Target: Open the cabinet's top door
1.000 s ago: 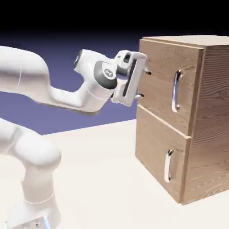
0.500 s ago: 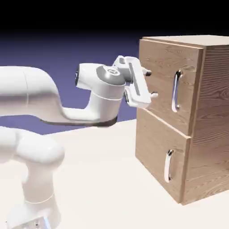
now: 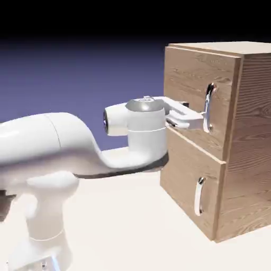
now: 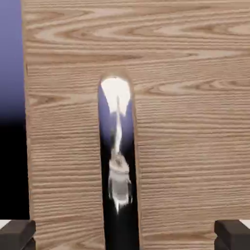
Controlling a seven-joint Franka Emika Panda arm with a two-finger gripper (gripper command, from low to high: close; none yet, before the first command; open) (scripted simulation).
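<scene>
Against a blue-violet backdrop, on the pale desk (image 3: 132,222), the cabinet (image 3: 249,159) keeps its top door (image 3: 185,90) shut. The tool (image 3: 204,120), released wide, has swung down to the door's handle (image 3: 209,108), ready to clamp.

Rendered simulation scene, no real room. Plain blue-violet backdrop (image 3: 79,79) fading to black at top, no walls or furnishings. Bare cream flat worktop (image 3: 122,222). Boxy light-brown wood-grain cabinet (image 3: 249,132) with uniform repeated grain, mirror-bright silver handles. Smooth glossy white robot arm (image 3: 53,143), flawless surfaces, clean synthetic lighting.
</scene>
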